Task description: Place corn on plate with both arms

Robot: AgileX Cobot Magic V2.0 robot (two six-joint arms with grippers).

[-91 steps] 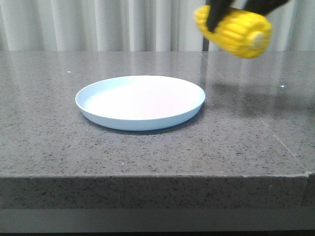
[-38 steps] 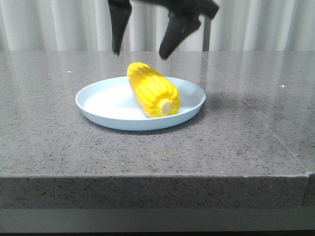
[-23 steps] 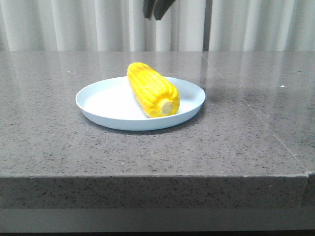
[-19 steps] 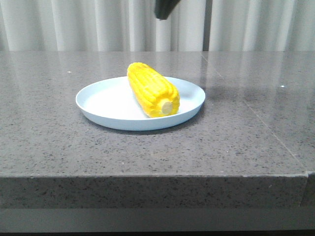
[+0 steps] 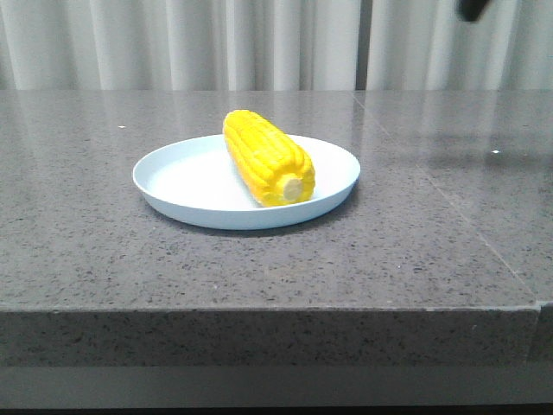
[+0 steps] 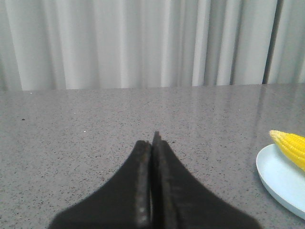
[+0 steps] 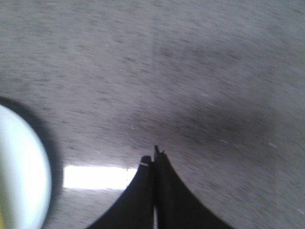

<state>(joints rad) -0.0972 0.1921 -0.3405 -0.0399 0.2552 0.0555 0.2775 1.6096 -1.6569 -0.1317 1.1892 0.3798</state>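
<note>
The yellow corn [image 5: 269, 156] lies on the pale blue plate [image 5: 173, 186] in the front view, its pale stub end toward me. Its tip [image 6: 290, 145] and the plate's rim [image 6: 276, 179] show at the edge of the left wrist view. My left gripper [image 6: 153, 140] is shut and empty, over bare table away from the plate. My right gripper [image 7: 155, 155] is shut and empty, high above the table; only a dark tip of it [image 5: 471, 9] shows at the top right of the front view. The plate's edge [image 7: 24, 176] shows blurred in the right wrist view.
The grey speckled stone table [image 5: 415, 251] has its front edge near me. White curtains [image 5: 173, 43] hang behind it. A bright reflection [image 7: 95, 176] lies on the table in the right wrist view.
The right gripper carried the corn over the plate, let it go there, then rose, shut and moved away to the right. The corn now lies still on the plate.
</note>
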